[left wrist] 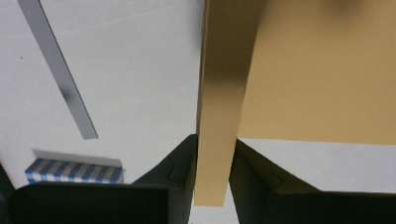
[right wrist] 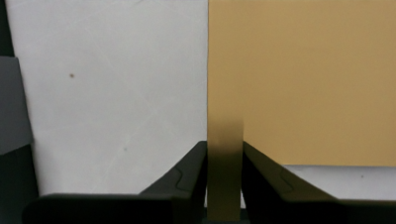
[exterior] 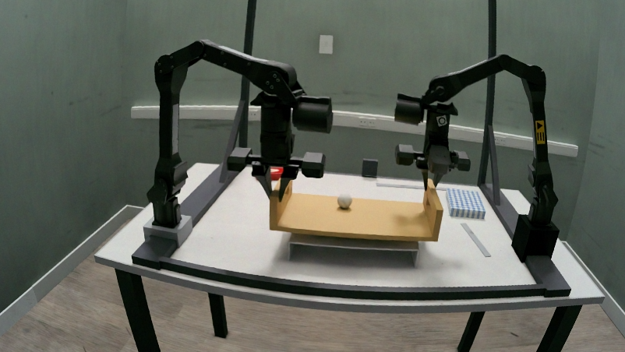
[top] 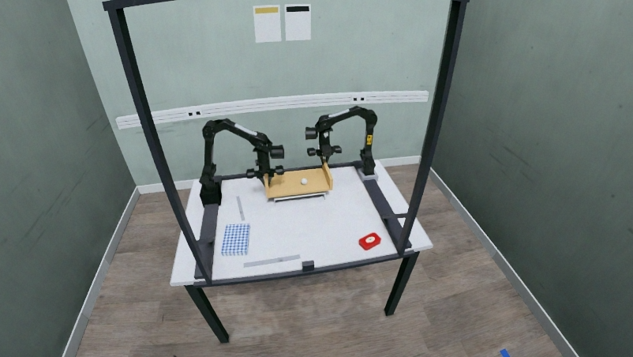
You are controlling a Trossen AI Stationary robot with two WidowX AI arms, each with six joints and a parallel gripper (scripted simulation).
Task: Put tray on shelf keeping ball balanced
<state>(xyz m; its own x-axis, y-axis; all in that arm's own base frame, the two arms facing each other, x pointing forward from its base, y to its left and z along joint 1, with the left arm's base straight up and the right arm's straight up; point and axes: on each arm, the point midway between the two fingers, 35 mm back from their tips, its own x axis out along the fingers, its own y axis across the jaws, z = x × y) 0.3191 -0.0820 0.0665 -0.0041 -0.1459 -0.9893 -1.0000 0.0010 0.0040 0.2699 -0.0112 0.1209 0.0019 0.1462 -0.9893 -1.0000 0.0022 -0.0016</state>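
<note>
We see the tray (top: 288, 188) (exterior: 363, 218) (left wrist: 317, 74) (right wrist: 307, 84) above the shelf (top: 301, 195) (exterior: 354, 243), near the bench (top: 305, 226) (exterior: 236, 214) (left wrist: 139, 74) (right wrist: 109, 99) edge between the arms; contact we cannot tell. The ball (top: 304, 181) (exterior: 344, 201) is on it. Our left gripper (top: 267, 178) (exterior: 430, 185) (left wrist: 211, 142) and right gripper (top: 325, 162) (exterior: 274, 196) (right wrist: 221, 148) are clamped on its end walls.

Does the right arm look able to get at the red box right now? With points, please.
Probably not as things stand: the right gripper (top: 324, 160) (exterior: 274, 194) (right wrist: 221, 148) is clamped on an end wall of the tray (top: 297, 182) (exterior: 356, 218) (left wrist: 322, 74) (right wrist: 317, 79), so it would likely need freeing first.
</note>
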